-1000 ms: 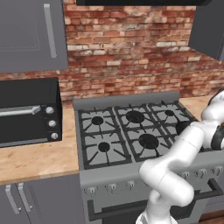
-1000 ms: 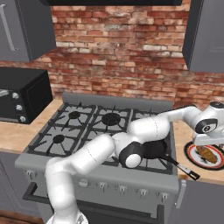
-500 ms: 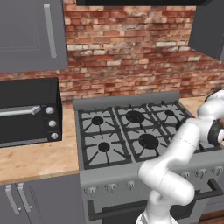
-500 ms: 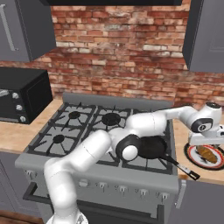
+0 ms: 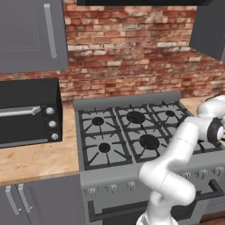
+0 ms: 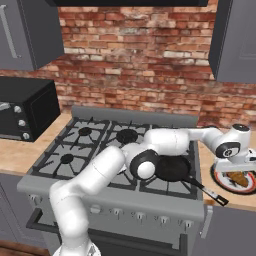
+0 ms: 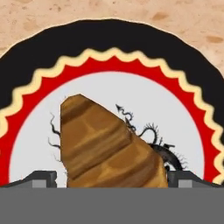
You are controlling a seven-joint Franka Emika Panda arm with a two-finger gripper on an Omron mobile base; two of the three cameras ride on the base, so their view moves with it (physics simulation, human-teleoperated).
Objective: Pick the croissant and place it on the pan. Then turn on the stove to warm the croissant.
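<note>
As it lies flat, croissant (image 7: 109, 151) points up-left.

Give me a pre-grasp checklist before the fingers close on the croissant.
1. Golden-brown croissant lies on the red-rimmed white plate: ok.
2. Gripper centred on the pastry, one dark finger tip on each side: ok.
3. Jaws open wide enough to straddle it: ok.
4. Tips low enough to grip: cannot tell.
5. Small black frying pan sits empty on the grey gas stove: ok.
</note>
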